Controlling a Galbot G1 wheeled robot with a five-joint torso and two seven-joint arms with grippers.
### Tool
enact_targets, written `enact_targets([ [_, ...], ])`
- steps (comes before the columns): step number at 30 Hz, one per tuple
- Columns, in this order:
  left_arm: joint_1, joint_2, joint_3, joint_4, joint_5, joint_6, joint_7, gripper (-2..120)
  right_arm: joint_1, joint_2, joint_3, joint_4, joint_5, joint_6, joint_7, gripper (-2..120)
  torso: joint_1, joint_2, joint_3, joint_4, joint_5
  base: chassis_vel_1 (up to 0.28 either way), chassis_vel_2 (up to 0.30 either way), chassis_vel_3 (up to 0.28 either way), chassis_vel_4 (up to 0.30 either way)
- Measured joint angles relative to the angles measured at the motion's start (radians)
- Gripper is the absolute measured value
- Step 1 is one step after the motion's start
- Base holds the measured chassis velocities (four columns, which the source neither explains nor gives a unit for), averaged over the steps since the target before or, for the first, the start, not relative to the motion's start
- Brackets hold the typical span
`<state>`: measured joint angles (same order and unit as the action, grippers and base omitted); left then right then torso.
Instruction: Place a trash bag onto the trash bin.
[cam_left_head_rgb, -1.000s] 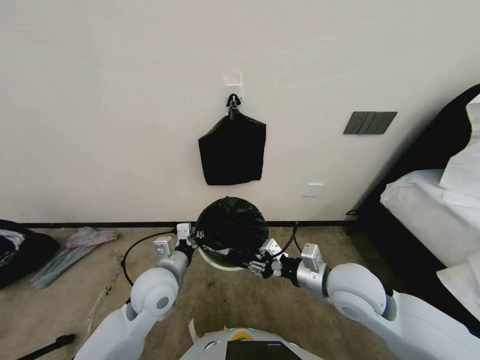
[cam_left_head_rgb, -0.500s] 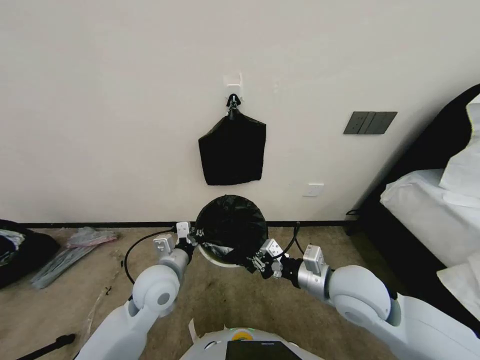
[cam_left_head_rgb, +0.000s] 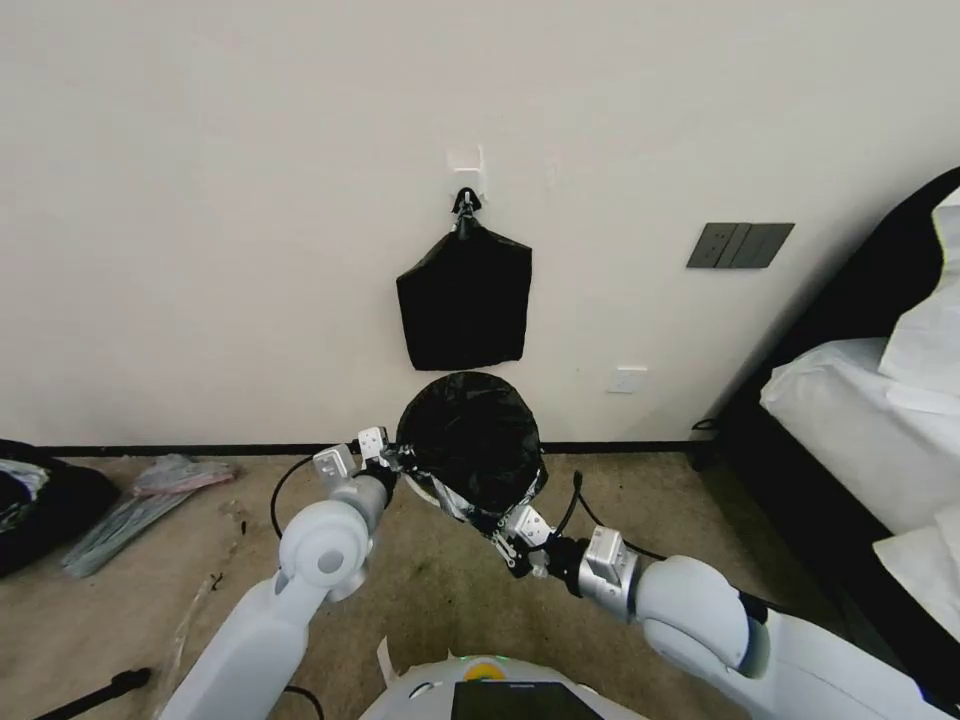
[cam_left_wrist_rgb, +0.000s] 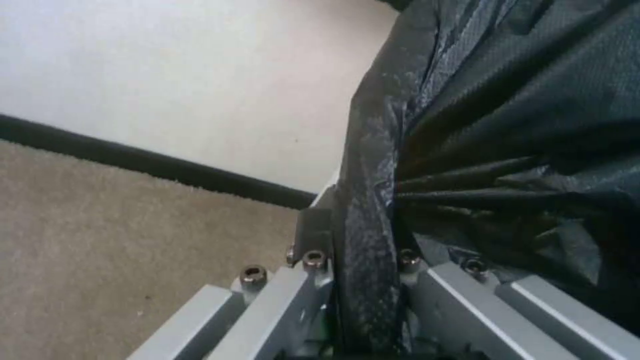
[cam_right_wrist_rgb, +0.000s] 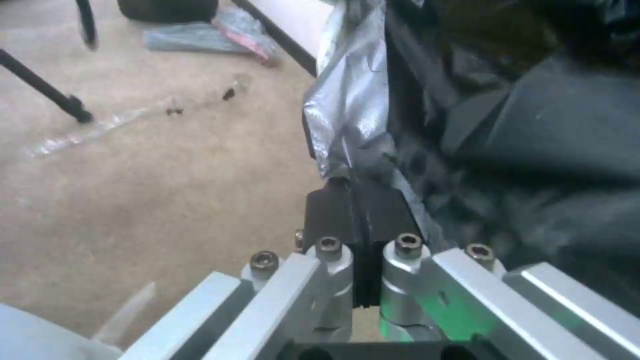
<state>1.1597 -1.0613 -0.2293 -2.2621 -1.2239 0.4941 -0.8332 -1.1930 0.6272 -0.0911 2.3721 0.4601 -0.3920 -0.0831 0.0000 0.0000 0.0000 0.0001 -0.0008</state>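
Trash bag (cam_left_head_rgb: 470, 440) spread wide at frame centre, below the hanging black bundle (cam_left_head_rgb: 464, 300). Left end effector (cam_left_head_rgb: 390, 457) clamped on its left edge, right end effector (cam_left_head_rgb: 507, 532) clamped on its lower edge. Sliver of trash bin (cam_left_head_rgb: 437, 497) beneath.

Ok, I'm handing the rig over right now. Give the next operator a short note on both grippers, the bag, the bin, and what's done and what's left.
Left gripper: shut on the bag's edge, at the left side of the bag's open mouth.
Right gripper: shut on the bag's edge, at the near right.
Bag: held open between the two grippers, its mouth spread wide and facing the head camera.
Bin: by the wall, behind the bag; just a sliver of white rim shows at the bag's lower left.
Done: bag gripped on both sides and opened.
Left: whether the bag sits over the rim cannot be told; seat it all round, then release.
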Motion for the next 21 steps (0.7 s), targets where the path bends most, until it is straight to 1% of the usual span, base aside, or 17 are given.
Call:
enact_targets([
  [1,-0.003,0.001,0.001,0.008,-0.004,0.0,-0.005,1,-0.002,0.019,-0.023,-0.018,-0.037,0.019,-0.007,0,0.0,0.0,0.0,-0.0004,0.0015,0.0,0.0,0.0,0.0],
  [2,-0.003,0.001,0.001,0.008,-0.004,0.0,-0.005,1,-0.002,0.019,-0.023,-0.018,-0.037,0.019,-0.007,0,0.0,0.0,0.0,-0.0004,0.0015,0.0,0.0,0.0,0.0],
  [3,-0.006,0.003,0.002,0.013,-0.006,-0.001,-0.008,1,-0.001,0.036,-0.045,-0.033,-0.077,0.038,-0.011,0,0.0,0.0,0.0,0.0002,0.0016,0.0,0.0,0.0,0.0],
  [4,-0.012,0.002,0.005,0.017,-0.01,-0.001,-0.012,1,-0.001,0.053,-0.068,-0.047,-0.109,0.049,-0.014,0,0.0,0.0,0.0,-0.0003,0.0003,0.0,0.0,0.0,0.0],
  [5,-0.018,-0.001,0.01,0.021,-0.017,-0.002,-0.02,1,0.0,0.07,-0.091,-0.066,-0.135,0.056,-0.014,0,0.0,0.0,0.0,0.0003,0.0004,0.0,0.0,0.0,0.0],
  [6,-0.018,-0.001,0.01,0.021,-0.017,-0.002,-0.02,1,0.0,0.07,-0.091,-0.066,-0.135,0.056,-0.014,0,0.0,0.0,0.0,0.0003,0.0004,0.0,0.0,0.0,0.0],
  [7,-0.026,-0.003,0.012,0.026,-0.022,-0.004,-0.03,1,0.0,0.083,-0.106,-0.081,-0.153,0.062,-0.014,0,0.0,0.0,0.0,-0.0002,0.001,0.0,0.0,0.0,0.0],
  [8,-0.033,-0.007,0.014,0.032,-0.034,-0.005,-0.042,1,0.0,0.098,-0.12,-0.099,-0.17,0.07,-0.011,0,0.0,0.0,0.0,-0.0002,0.0007,0.0,0.0,0.0,0.0],
  [9,-0.033,-0.007,0.014,0.032,-0.034,-0.005,-0.042,1,0.0,0.098,-0.12,-0.099,-0.17,0.07,-0.011,0,0.0,0.0,0.0,-0.0002,0.0007,0.0,0.0,0.0,0.0],
  [12,-0.042,-0.016,0.016,0.04,-0.061,-0.008,-0.062,1,0.011,0.155,-0.145,-0.166,-0.188,0.083,0.021,0,0.0,0.0,0.0,-0.0003,0.0008,0.0,0.0,0.0,0.0],
  [13,-0.042,-0.016,0.016,0.04,-0.061,-0.008,-0.062,1,0.011,0.155,-0.145,-0.166,-0.188,0.083,0.021,0,0.0,0.0,0.0,-0.0003,0.0008,0.0,0.0,0.0,0.0],
  [16,-0.041,-0.022,0.017,0.039,-0.079,-0.018,-0.079,1,0.033,0.202,-0.164,-0.235,-0.186,0.088,0.06,0,0.0,0.0,0.0,0.0,0.0007,0.0,0.0,0.0,0.0],
  [17,-0.041,-0.022,0.017,0.039,-0.079,-0.018,-0.079,1,0.033,0.202,-0.164,-0.235,-0.186,0.088,0.06,0,0.0,0.0,0.0,0.0,0.0007,0.0,0.0,0.0,0.0],
  [19,-0.038,-0.029,0.017,0.033,-0.099,-0.027,-0.095,1,0.05,0.24,-0.179,-0.315,-0.179,0.101,0.09,0,0.0,0.0,0.0,0.0,0.0009,0.0,0.0,0.0,0.0],
  [20,-0.038,-0.029,0.017,0.033,-0.099,-0.027,-0.095,1,0.05,0.24,-0.179,-0.315,-0.179,0.101,0.09,0,0.0,0.0,0.0,0.0,0.0009,0.0,0.0,0.0,0.0],
  [21,-0.037,-0.031,0.016,0.031,-0.103,-0.03,-0.099,1,0.054,0.253,-0.183,-0.348,-0.178,0.111,0.1,0,0.0,0.0,0.0,-0.0001,0.0008,0.0,0.0,0.0,0.0],
])
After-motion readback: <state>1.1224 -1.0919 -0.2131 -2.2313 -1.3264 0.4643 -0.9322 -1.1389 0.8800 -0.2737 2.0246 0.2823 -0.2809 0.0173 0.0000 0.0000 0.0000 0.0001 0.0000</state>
